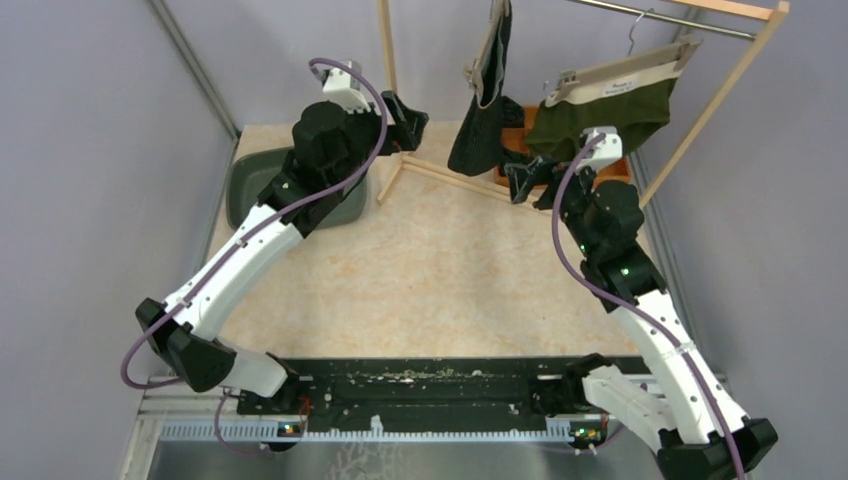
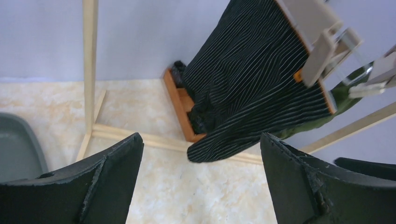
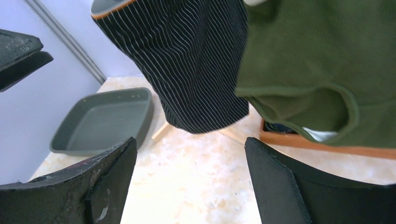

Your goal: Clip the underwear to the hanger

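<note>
Both arms are stretched out over the marbled table (image 1: 430, 290). The left arm goes past the grey tray (image 1: 250, 185) sitting by the left wall. The left gripper (image 1: 408, 118) has its jaws spread wide with nothing between them, and it sits close to the wooden rack (image 1: 385, 60) upright. The right gripper (image 1: 522, 180) is wide open too and empty, just under the hanging clothes.

The black pinstriped underwear (image 1: 485, 120) hangs in the air between the two grippers, and neither one is touching it. Its waistband is up against a pale clip hanger (image 2: 313, 18) that's tilted really steeply, so the fabric droops down toward an orange box (image 2: 180, 105) on the table. I can't tell for sure whether the clip is actually biting the fabric.

Right beside it, further right, is the green underwear (image 1: 600, 115), stretched on a second hanger (image 1: 620, 75) hooked over the metal rod (image 1: 660, 18) at the back.
</note>
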Tool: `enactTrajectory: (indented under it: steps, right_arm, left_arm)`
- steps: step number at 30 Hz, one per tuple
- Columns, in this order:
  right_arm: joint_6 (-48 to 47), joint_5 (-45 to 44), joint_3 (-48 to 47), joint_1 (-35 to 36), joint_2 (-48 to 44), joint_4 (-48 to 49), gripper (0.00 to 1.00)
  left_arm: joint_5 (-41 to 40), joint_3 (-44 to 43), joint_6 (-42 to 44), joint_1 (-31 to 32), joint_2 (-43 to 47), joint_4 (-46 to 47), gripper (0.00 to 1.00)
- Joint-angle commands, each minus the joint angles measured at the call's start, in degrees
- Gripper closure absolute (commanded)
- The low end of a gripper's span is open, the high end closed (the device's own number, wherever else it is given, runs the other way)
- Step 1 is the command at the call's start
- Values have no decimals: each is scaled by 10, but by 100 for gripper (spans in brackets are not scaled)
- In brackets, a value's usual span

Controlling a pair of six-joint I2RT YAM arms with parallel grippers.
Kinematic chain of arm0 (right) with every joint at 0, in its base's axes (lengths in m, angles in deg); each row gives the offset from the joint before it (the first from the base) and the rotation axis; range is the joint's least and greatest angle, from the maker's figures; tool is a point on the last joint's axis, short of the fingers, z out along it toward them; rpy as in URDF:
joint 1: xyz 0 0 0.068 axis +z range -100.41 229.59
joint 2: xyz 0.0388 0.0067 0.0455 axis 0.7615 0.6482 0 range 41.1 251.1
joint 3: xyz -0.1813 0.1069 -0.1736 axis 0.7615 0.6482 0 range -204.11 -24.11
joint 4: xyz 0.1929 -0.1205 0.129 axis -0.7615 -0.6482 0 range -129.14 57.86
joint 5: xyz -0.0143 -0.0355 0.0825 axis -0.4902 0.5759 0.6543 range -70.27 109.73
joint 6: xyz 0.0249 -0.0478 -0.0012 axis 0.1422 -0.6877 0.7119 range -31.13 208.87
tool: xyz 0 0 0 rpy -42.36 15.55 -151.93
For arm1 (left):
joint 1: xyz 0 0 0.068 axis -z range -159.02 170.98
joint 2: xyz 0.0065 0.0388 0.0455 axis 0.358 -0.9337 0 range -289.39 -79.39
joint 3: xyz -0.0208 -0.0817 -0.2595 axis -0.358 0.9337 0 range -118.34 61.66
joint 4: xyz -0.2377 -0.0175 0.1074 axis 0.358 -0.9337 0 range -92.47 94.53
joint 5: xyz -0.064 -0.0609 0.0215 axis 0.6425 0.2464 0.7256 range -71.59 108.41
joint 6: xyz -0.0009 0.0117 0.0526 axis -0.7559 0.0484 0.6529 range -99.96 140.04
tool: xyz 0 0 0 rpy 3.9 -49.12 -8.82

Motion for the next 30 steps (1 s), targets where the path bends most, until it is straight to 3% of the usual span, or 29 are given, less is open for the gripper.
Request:
enactTrajectory:
  steps: [1,10,19,30]
  right_arm:
    - [15,40,-74,5,57,59,16]
    - [10,23,-97,21,100,43,16]
    - [9,22,-89,26,109,47,16]
    - [-19,-7,-102,86,155,173,19]
  left_arm:
    - [26,-83,17,-2,-37,-21,0]
    - [89,-307,54,-4,-141,-128,0]
    - [194,-319,59,-4,-151,-69,0]
    - [251,-311,46,-5,-165,-5,0]
